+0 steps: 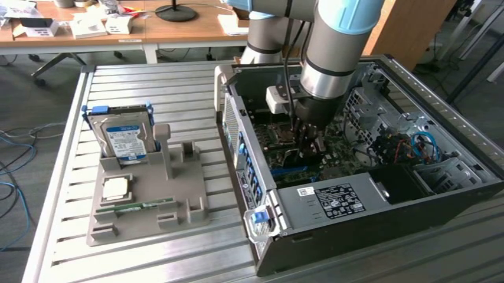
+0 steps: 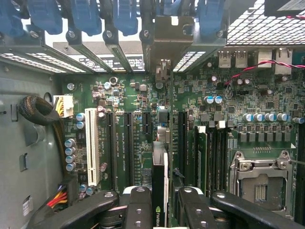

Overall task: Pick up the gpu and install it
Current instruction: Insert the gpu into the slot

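Observation:
The gpu [image 2: 159, 177] shows edge-on in the wrist view as a thin dark card with a logo near my fingers. It stands upright over the motherboard [image 2: 133, 95], in line with a long black slot. Its pale metal end bracket [image 2: 164, 45] reaches the rear slot openings of the case. My gripper [image 2: 162, 210] is shut on the card, one black finger [image 2: 138, 207] on each side. In the exterior view my gripper [image 1: 307, 147] reaches straight down into the open computer case [image 1: 393, 224], low over the board. I cannot tell whether the card's edge is fully seated.
A grey holder [image 1: 181, 206] on the slatted table carries a silver hard drive [image 1: 122, 138], a small square chip [image 1: 117, 188] and a green memory stick [image 1: 141, 205]. Inside the case are a power supply [image 1: 339, 200], blue latches [image 2: 86, 16], a white slot [image 2: 91, 145], a processor socket [image 2: 262, 183] and cable bundles [image 2: 35, 109].

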`<state>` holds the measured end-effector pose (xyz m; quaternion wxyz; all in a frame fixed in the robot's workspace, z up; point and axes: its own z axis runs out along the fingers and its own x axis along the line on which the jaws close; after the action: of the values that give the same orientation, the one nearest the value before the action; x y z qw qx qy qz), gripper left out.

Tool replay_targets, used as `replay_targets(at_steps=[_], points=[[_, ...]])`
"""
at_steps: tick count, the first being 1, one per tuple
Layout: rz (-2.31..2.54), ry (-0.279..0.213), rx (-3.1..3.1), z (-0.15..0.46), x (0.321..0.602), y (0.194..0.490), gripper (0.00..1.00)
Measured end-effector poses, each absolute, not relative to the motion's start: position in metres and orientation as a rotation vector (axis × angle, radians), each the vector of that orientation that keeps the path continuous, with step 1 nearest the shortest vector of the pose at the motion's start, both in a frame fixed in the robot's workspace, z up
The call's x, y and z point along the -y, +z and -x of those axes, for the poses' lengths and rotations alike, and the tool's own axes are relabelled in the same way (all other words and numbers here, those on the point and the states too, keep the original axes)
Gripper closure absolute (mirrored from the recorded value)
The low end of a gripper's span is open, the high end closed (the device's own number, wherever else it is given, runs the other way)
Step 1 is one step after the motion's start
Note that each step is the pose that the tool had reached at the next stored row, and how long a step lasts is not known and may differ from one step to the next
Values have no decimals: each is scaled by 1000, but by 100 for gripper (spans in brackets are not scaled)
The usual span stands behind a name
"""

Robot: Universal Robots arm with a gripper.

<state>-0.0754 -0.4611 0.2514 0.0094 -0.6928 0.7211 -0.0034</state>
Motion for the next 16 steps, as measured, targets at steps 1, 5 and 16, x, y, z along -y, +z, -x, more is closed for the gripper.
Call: replay_targets(at_steps=[1,5,16], points=[[2164,-11,-2252,75,461,251,74],[2163,-11,-2252,75,461,251,74],[2163,-11,-2252,75,461,250,74]])
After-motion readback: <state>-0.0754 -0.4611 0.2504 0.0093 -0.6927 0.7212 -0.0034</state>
